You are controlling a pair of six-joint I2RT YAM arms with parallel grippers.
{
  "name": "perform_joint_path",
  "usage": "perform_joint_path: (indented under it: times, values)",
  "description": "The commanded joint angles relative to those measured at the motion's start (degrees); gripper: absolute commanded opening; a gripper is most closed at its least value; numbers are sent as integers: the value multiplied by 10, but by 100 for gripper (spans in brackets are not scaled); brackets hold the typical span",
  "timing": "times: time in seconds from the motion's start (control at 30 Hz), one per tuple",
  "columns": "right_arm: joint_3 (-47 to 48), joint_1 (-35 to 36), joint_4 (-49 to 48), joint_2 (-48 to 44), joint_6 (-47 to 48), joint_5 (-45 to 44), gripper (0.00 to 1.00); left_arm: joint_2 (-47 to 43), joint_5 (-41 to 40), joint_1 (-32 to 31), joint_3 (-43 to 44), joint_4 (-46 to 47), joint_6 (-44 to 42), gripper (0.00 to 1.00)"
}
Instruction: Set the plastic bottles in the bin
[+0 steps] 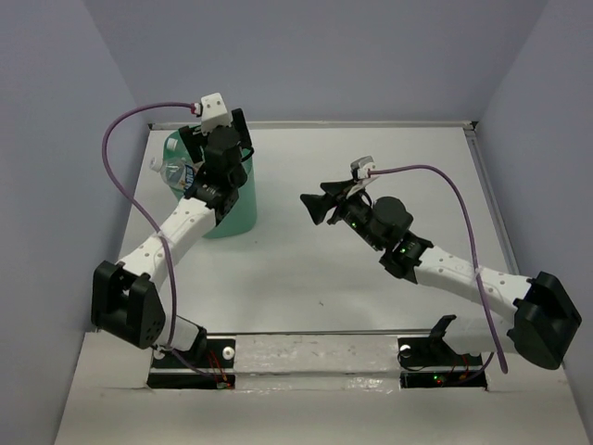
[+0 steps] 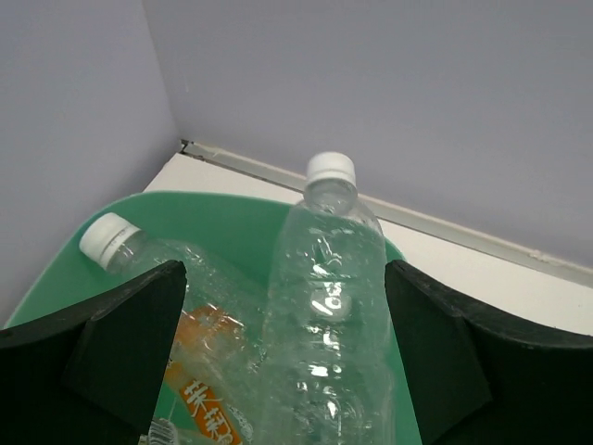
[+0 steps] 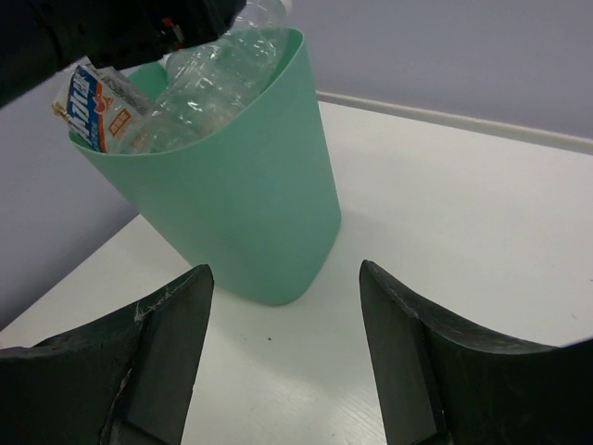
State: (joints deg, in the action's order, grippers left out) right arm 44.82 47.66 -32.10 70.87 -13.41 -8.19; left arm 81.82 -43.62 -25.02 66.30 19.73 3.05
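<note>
My left end effector (image 2: 283, 273) hung wide open over the bin (image 2: 232, 211). A clear, white-capped bottle (image 2: 324, 278) stood loose between its fingers, long axis tilted up and away, neck above the rim, beside an orange-labelled bottle (image 2: 153, 260). My right end effector (image 3: 283, 271), partly open and empty, faced the bin across the tabletop (image 3: 463, 213).

orange label (image 2: 199, 394), blue label (image 3: 93, 111), print unreadable

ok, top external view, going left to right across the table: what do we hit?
left arm's black elbow block → tall mint-green plastic bin → right end effector, open with nothing in it → right arm's black elbow block
</note>
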Motion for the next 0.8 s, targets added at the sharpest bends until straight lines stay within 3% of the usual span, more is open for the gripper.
perform_joint_path:
  times: [0.0, 0.37, 0.57, 0.7, 0.77]
  values:
    - [4, 1, -37, -12, -9, 5, 70, -40, 13, 1, 68, -21, 0, 99]
    - [8, 1, -5, -47, -6, -3, 70, -104, 40, 1, 64, -59, 28, 99]
    - [30, 1, 74, -91, -4, -5, 70, -213, 164, 0, 61, -107, 95, 99]
    - [48, 1, 182, -158, -16, -101, 99, -328, 294, -1, -13, -120, 137, 99]
    - [44, 1, 226, -191, -3, -155, 100, -400, 316, 0, -39, -129, 161, 99]
